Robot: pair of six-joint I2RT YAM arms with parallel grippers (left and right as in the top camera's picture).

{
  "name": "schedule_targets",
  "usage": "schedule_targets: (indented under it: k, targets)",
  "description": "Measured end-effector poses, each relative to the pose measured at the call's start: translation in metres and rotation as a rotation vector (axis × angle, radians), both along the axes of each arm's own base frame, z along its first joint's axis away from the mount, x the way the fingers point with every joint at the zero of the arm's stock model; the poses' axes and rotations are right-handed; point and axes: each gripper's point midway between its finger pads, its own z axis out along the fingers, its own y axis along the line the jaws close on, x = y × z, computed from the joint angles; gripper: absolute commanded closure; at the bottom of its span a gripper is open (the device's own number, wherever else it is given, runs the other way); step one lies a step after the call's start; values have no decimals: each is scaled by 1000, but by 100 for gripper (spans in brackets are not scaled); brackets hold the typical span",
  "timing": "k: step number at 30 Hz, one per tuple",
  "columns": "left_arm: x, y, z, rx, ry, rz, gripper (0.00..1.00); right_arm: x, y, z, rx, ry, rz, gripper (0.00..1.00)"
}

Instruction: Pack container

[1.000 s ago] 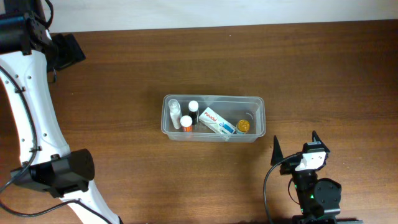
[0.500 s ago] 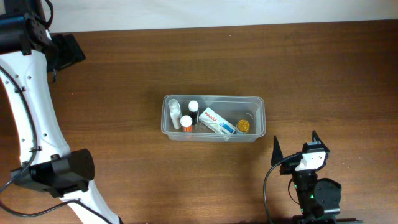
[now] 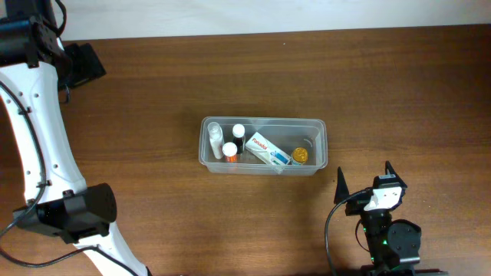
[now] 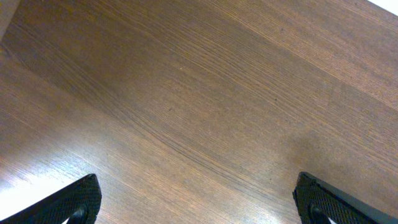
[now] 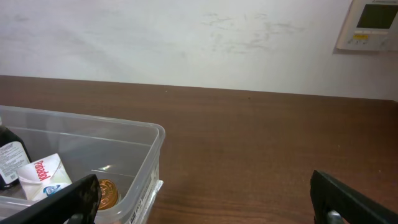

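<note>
From above, the clear rectangular plastic container (image 3: 265, 119) sits in the middle of the dark brown wooden bench (image 3: 153, 92). It holds small bottles (image 3: 215, 138) at its left end, a white carton with blue and red print (image 3: 267, 149) in the middle and a round amber cap (image 3: 299, 156) at the right. We see nothing loose outside it, so we judge the packing done or nearly so. What is left is to keep both arms away from the rim so the tub is not knocked. The right pincer (image 3: 365, 180) stands near the tub's front right corner. It is apart from the tub, its fingers spread wide, and it carries nothing.

In the left wrist view we see only bare wood grain. The left pincer (image 4: 199, 205) is fully spread, its two black tips at the lower corners. It holds and touches nothing, and it is well away from the tub.

In the right wrist view the container's near end is at the lower left, with the carton and the amber cap showing through its wall. The right pincer's tips are wide apart, and there is only bench between them. Any further approach should come in above the rim, not at the wall.
</note>
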Motion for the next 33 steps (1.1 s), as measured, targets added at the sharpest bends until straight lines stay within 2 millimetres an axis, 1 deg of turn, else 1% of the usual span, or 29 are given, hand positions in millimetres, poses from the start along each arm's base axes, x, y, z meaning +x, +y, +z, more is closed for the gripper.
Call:
schedule_targets:
  k: [3,8,11,12,14,17,20,22,24,25,27,29,30,31,33]
  targets:
    - [0,0,0,1,-2,0,0,0,0,0,0,0,0,2]
    - [13,3,6,3,-64,20,1,0,0,0,0,0,0,2]
    - [16,3,13,6,-98,26,1,0,0,0,-1,0,0,2]
    - [16,3,18,7,-114,26,0,0,0,0,-1,0,0,2]
    - [12,1,35,12,-163,24,1,0,0,0,0,0,0,2]
    - [-3,-3,72,24,-260,23,1,0,0,0,-1,0,0,2]
    - [-38,-10,123,45,-388,20,0,0,0,0,-1,0,0,1]
    - [-68,-17,159,62,-486,15,0,0,0,0,0,0,0,2]
    - [-101,-25,191,78,-584,8,1,0,0,0,0,0,0,2]
    - [-124,-31,210,87,-647,2,1,0,0,0,0,0,0,2]
    - [-158,-39,236,100,-738,-6,1,0,0,0,-1,0,0,2]
    - [-198,-46,256,115,-823,-7,1,0,0,0,0,0,0,1]
    - [-214,-48,262,121,-856,-7,1,0,0,0,0,0,0,2]
    - [-233,-52,267,126,-885,-8,0,0,0,0,-1,0,0,2]
    - [-265,-57,269,131,-921,-8,1,0,0,0,-1,0,0,2]
